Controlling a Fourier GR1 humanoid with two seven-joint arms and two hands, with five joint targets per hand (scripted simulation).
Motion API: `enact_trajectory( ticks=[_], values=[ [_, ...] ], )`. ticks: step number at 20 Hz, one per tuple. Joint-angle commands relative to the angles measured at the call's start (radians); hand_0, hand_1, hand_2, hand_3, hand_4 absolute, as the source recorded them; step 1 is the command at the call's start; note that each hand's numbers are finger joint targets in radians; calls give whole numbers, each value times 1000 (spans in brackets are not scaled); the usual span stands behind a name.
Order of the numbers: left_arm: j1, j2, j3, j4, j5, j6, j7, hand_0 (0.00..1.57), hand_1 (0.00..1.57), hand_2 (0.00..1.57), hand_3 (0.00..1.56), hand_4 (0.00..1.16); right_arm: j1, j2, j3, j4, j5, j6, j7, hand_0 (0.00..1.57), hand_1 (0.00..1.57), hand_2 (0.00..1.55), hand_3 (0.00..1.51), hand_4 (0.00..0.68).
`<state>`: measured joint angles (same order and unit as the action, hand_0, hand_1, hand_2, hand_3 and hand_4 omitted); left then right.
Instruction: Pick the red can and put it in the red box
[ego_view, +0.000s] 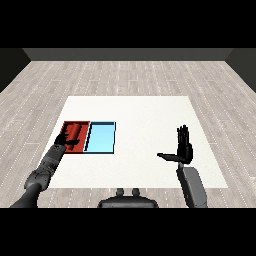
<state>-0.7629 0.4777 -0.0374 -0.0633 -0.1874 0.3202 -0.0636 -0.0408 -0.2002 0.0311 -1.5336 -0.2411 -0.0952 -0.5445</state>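
While the left hand (66, 140) reaches over the red tray (65, 128), its fingers curl round the red can (76, 132), which lies inside that tray, long axis running left to right. Beside it sits the light blue tray (101, 138). Well apart, the right hand (183, 148) hovers with fingers straight, holding nothing.

Light blue tray (101, 138) lies flat on the white tabletop (145, 115), left of centre. Grey wood-plank floor (125, 75) surrounds the tabletop; dark walls behind.
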Motion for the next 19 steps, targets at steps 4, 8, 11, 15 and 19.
enact_trajectory(
  ticks=[4, 8, 11, 15, 19],
  values=[
    [-48, 22, 14, 47, 5, -48, 108, 0, 0, 0, 0, 0, 10, -6, -8, -17, -12, 31, -12, 0, 0, 0, 0, 0],
    [15, -2, 90, -32, 79, 68, -51, 0, 0, 0, 0, 0, 7, -17, -31, -27, -34, 53, -19, 0, 0, 0, 0, 0],
    [38, -30, 230, -155, 219, 99, -262, 0, 0, 0, 0, 0, 36, -11, -16, -40, -28, 58, -32, 0, 0, 0, 0, 0],
    [25, -41, 332, -324, 334, -11, -496, 0, 0, 0, 0, 0, 24, -11, -1, -46, -33, 67, 1, 0, 0, 0, 0, 0],
    [42, -120, 315, -480, 366, -111, -590, 0, 0, 0, 0, 0, 69, 11, 28, -73, -13, 61, -21, 0, 0, 0, 0, 0]
  ],
)
